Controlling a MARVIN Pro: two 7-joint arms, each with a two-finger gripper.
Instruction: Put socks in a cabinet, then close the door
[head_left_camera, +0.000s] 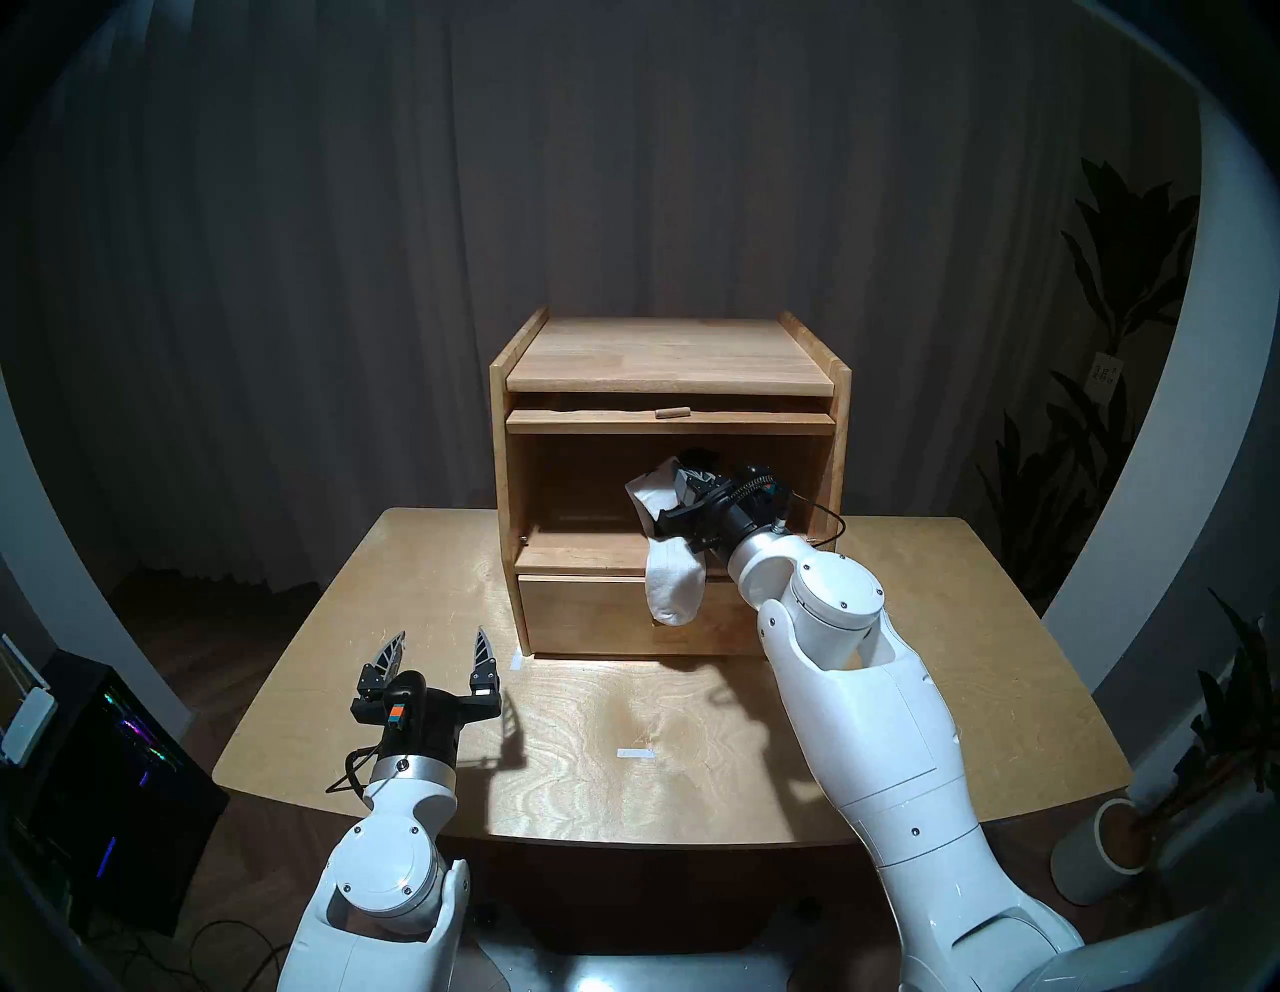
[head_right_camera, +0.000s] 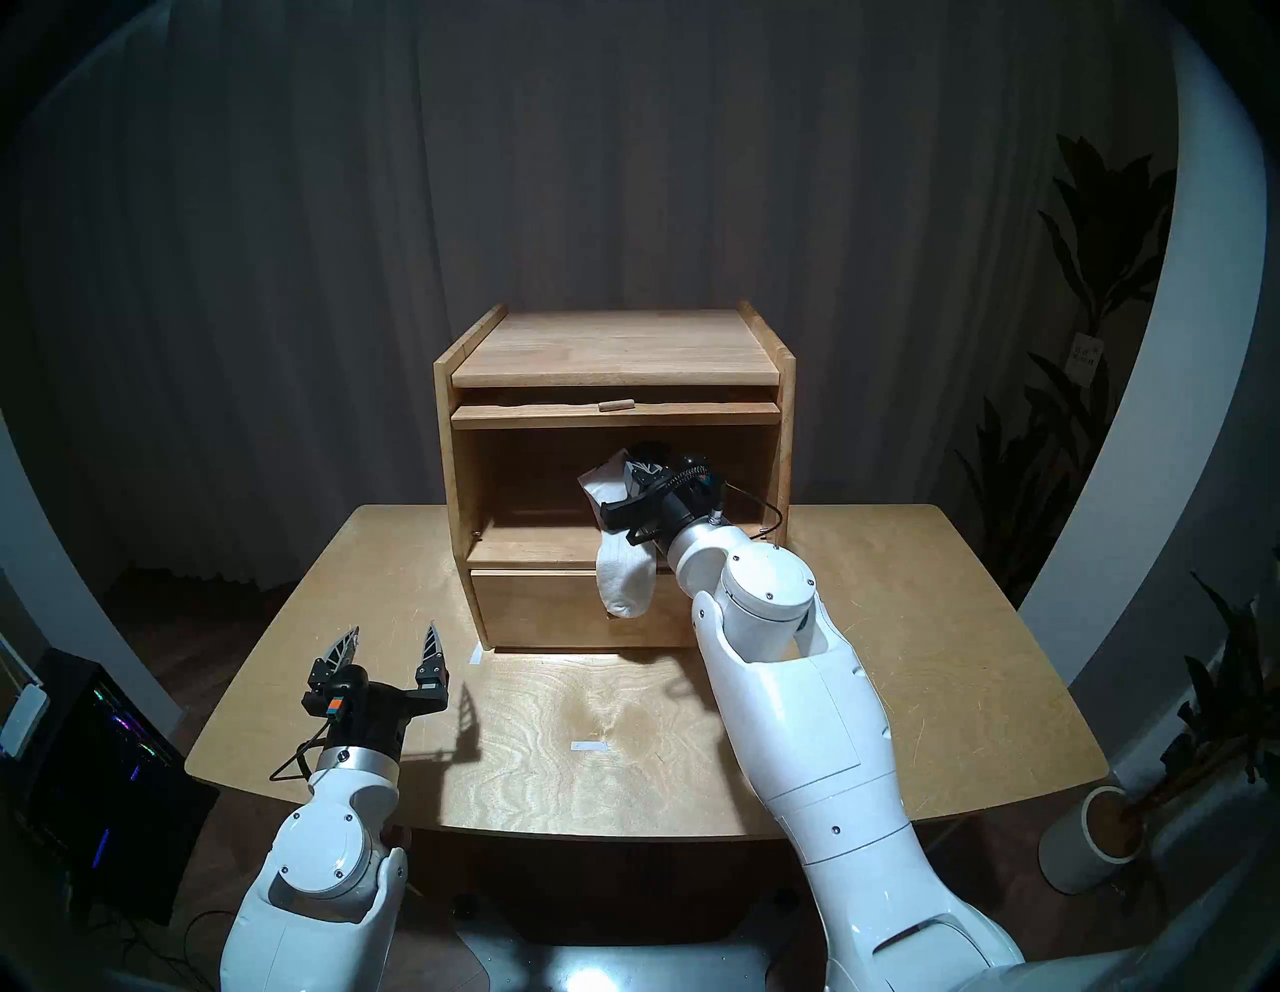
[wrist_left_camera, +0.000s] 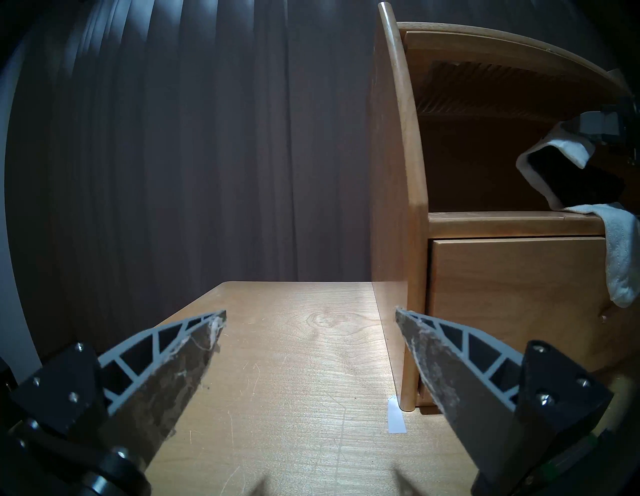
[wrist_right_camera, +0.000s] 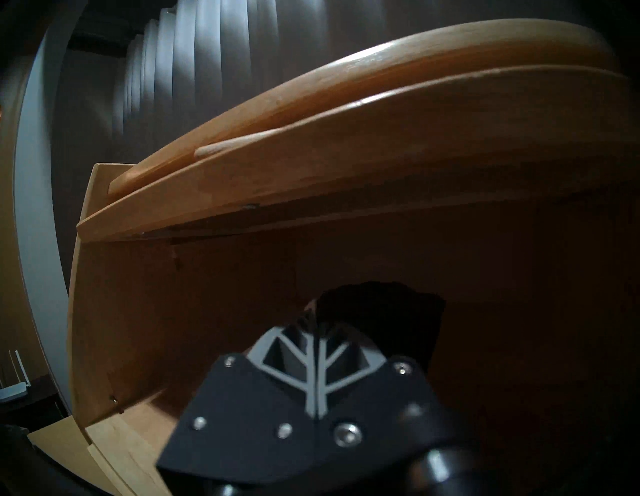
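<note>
The light-wood cabinet (head_left_camera: 668, 353) stands at the back of the table (head_left_camera: 692, 727). Its door (head_left_camera: 609, 420) is flipped up and lies flat under the top, with the peg handle (head_left_camera: 670, 413) facing me. My right gripper (head_left_camera: 682, 485) is inside the upper compartment, shut on the socks. The white sock (head_left_camera: 675, 589) hangs down over the drawer front (head_left_camera: 589, 609). The black sock (head_left_camera: 699, 457) bunches at the fingertips and shows in the right wrist view (wrist_right_camera: 381, 308). My left gripper (head_left_camera: 440, 648) is open and empty above the table's front left.
White tape marks (head_left_camera: 635, 753) lie on the table. A dark computer case (head_left_camera: 104, 762) stands left of the table, and a potted plant (head_left_camera: 1108, 845) stands to the right. A curtain hangs behind.
</note>
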